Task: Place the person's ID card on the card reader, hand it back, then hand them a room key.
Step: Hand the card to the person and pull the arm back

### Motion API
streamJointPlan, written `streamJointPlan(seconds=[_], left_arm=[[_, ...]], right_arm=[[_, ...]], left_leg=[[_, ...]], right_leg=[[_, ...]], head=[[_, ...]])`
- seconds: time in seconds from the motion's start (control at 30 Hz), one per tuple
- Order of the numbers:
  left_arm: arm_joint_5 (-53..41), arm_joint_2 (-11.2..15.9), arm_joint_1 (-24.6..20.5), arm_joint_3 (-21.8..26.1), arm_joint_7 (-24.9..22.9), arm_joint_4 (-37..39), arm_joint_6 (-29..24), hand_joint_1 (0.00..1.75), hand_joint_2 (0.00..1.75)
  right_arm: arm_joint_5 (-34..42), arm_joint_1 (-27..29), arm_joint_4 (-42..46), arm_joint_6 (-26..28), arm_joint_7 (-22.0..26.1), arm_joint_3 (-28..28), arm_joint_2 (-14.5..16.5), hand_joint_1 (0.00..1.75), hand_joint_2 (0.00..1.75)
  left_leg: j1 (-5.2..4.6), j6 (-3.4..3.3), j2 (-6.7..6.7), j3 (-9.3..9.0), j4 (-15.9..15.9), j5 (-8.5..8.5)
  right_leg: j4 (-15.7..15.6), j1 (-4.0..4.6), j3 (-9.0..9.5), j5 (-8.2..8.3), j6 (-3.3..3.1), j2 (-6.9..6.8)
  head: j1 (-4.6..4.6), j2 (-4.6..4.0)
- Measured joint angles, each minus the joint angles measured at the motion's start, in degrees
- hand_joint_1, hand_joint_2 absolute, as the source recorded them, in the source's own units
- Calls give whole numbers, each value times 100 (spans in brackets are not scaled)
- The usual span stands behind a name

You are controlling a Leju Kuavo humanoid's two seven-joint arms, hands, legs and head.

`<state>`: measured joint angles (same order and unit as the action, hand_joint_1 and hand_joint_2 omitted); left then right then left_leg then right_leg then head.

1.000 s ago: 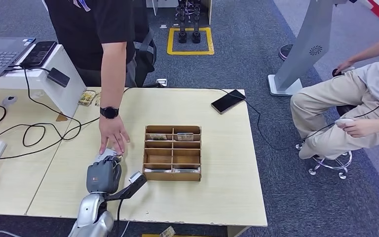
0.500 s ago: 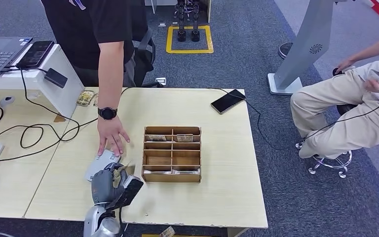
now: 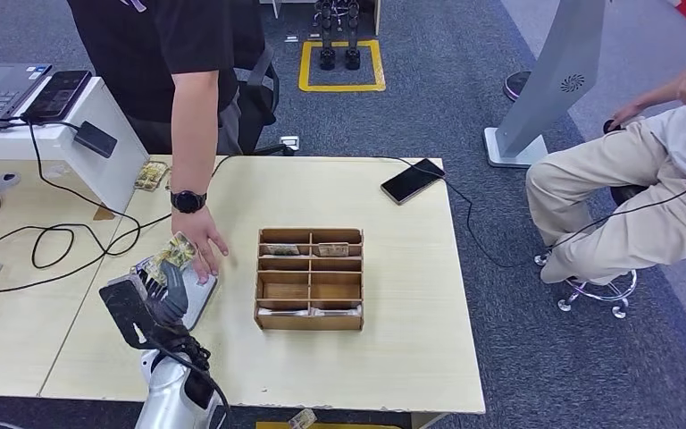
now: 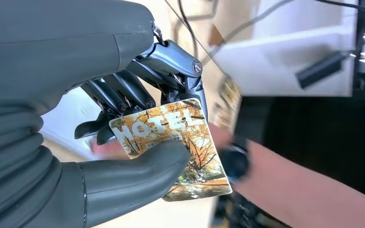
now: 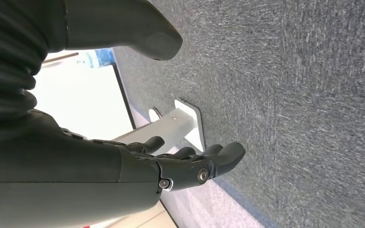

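In the head view a person's hand [image 3: 204, 251] rests on the flat grey card reader [image 3: 198, 298] beside a wooden compartment box [image 3: 310, 278], while the left wrist view shows the left hand [image 4: 138, 118] pinching an autumn-printed room key card [image 4: 173, 147], apparently angled toward that person, and the right wrist view shows the right hand [image 5: 180, 164] empty, fingers apart.

A glossy autumn-leaf printed card [image 4: 180, 147] marked "HOTEL" is pinched in the left robot hand [image 4: 138, 118], tilted above the flat white card reader [image 3: 198, 299] at the worktop's [image 3: 393, 340] 8 o'clock.
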<state>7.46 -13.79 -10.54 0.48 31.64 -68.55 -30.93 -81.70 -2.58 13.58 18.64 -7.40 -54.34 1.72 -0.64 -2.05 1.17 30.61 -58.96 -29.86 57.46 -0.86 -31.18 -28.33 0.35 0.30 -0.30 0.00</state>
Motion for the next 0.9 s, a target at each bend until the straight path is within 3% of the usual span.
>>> streamJointPlan(seconds=[0.3, 0.73, 0.9], left_arm=[[697, 91, -545, -749, -466, -828, -87, 175, 175], [809, 221, -969, -900, -543, -828, -201, 175, 175], [891, 309, -1359, -902, -610, -600, -386, 175, 175]], right_arm=[[-172, -61, -3, 0, -41, -8, 42, 0, 175], [-230, -136, -5, -15, -97, -7, 56, 0, 175], [-304, -182, -5, -59, -170, 13, 56, 0, 175]], left_leg=[[-1, 0, 1, 7, -3, 0], [-1, 0, 0, 11, -3, 0], [-1, -1, 0, 12, -4, 1]], right_leg=[[0, -1, -4, 3, 0, 0], [0, -1, -10, 3, 0, 3], [0, -1, -10, 6, -1, 3]], head=[[1, 0], [-1, 0], [0, 0]])
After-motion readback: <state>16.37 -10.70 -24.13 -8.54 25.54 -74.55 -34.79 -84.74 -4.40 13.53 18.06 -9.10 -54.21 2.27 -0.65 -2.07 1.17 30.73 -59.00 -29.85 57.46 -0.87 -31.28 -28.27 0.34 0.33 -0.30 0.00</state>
